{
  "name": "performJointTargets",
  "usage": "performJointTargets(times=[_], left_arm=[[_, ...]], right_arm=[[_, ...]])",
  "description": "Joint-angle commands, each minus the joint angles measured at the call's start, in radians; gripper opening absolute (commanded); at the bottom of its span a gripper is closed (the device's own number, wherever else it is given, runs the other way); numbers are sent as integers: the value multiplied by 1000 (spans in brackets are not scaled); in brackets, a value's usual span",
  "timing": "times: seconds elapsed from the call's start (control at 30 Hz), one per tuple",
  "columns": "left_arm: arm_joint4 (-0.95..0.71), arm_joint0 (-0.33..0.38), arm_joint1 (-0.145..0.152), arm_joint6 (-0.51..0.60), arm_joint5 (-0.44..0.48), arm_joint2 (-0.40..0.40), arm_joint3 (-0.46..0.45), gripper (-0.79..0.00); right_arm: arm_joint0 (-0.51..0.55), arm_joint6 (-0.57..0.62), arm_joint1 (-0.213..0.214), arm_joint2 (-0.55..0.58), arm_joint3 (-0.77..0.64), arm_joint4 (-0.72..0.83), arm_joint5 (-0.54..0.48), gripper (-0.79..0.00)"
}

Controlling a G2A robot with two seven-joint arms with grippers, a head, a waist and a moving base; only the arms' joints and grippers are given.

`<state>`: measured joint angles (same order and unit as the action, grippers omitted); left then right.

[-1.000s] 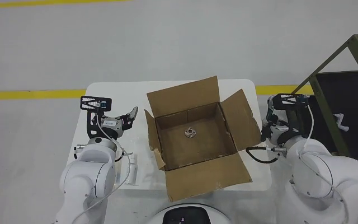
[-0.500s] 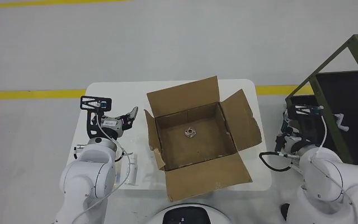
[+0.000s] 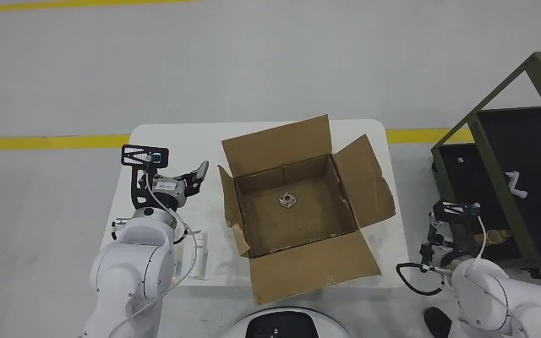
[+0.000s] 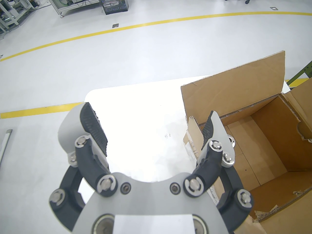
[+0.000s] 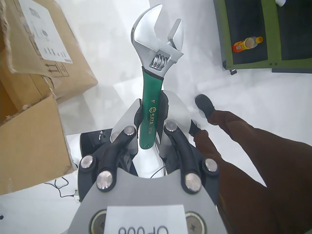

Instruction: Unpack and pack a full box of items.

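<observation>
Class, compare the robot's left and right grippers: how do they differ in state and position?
The left gripper is open and empty; the right gripper is shut on a green-handled wrench. The left gripper sits over the table beside the box; the right gripper is beyond the table's edge. Both have two dark-padded fingers.

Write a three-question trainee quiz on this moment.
1. True or false: the left gripper is open and empty.
2. What does the right gripper hold? A) hammer B) wrench C) screwdriver
3. Fill in: one small metal part lies inside the ___.

Key: 1 true; 2 B; 3 box.
</observation>
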<state>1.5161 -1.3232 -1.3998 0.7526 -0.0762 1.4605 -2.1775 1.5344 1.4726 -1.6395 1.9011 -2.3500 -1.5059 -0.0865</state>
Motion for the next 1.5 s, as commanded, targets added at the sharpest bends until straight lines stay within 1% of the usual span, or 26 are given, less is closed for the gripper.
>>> performJointTargets(times=[0.0, 0.13, 0.27, 0.4, 0.87, 1.0, 1.1, 1.4, 1.47], left_arm=[[0, 0, 0, 0, 0, 0, 0, 0], [0, 0, 0, 0, 0, 0, 0, 0], [0, 0, 0, 0, 0, 0, 0, 0], [0, 0, 0, 0, 0, 0, 0, 0], [0, 0, 0, 0, 0, 0, 0, 0], [0, 0, 0, 0, 0, 0, 0, 0], [0, 0, 0, 0, 0, 0, 0, 0], [0, 0, 0, 0, 0, 0, 0, 0], [0, 0, 0, 0, 0, 0, 0, 0]], right_arm=[[50, -14, 1, 3, 0, 14, -6, -785], [121, -50, 4, 8, 6, 27, -10, -785], [153, -96, 10, 7, 39, 16, -15, -785], [156, -135, 15, -4, 59, -3, -11, -785], [157, -144, 16, -6, 63, -6, -10, -785], [158, -220, 21, -30, 120, -42, -21, -785], [155, -236, 24, -48, 161, -47, -5, -785], [156, -305, 38, -108, 249, -149, -51, -785], [153, -320, 39, -124, 272, -155, -46, -785]])
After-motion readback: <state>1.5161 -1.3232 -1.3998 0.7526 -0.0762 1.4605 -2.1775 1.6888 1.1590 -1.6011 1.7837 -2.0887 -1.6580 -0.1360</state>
